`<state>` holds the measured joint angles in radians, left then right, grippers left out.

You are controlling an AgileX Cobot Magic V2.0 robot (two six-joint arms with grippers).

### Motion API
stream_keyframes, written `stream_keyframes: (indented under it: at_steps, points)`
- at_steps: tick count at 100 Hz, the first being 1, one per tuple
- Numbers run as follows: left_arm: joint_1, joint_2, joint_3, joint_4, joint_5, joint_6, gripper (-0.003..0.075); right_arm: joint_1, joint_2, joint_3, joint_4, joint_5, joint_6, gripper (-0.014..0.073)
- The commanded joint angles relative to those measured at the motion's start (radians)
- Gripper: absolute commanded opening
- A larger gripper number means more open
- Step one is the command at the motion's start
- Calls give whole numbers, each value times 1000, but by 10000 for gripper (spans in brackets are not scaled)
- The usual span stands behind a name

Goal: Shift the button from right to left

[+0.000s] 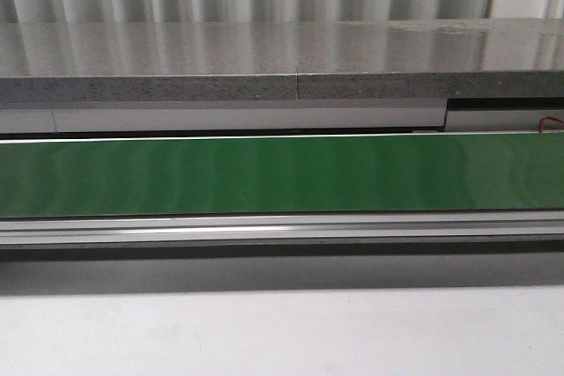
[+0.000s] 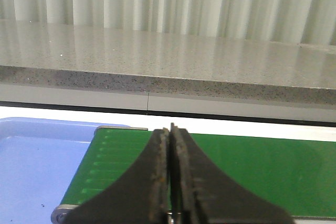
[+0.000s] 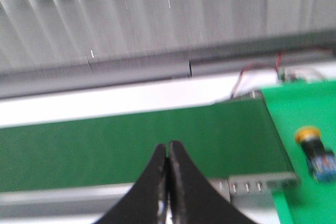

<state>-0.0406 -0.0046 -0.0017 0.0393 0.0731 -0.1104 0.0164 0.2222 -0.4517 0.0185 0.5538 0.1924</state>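
Both black grippers, left (image 2: 171, 129) and right (image 3: 168, 146), hover closed and empty above the green conveyor belt (image 1: 282, 173); the yellow-headed, blue-bodied button (image 3: 315, 150) lies beyond the belt's end.

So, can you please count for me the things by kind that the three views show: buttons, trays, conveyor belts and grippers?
Buttons: 1, the yellow-headed button on the bright green surface beside the belt end.
Trays: 1, the blue tray at the other belt end.
Conveyor belts: 1, the green belt.
Grippers: 2, the left gripper and the right gripper, both shut and empty.
Total: 5.
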Motion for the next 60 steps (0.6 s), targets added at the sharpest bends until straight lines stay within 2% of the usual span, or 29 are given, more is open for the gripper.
stream_keyframes:
  at_steps: [1, 15, 41, 51, 60]
  points:
    - [1, -33, 24, -8, -84, 1, -20, -1, 145, -157, 1, 125, -4, -68]
    - [1, -33, 24, -8, -84, 1, -20, -1, 325, -304, 10, 267, -4, -68]
    - [1, -33, 24, -8, -84, 1, -20, -1, 482, -348, 42, 275, -4, -50]
    - [1, -33, 24, -8, -84, 1, -20, -1, 511, -348, 42, 290, -4, 65]
    - [1, -33, 24, -8, -84, 1, -20, -1, 520, -348, 42, 297, -4, 292]
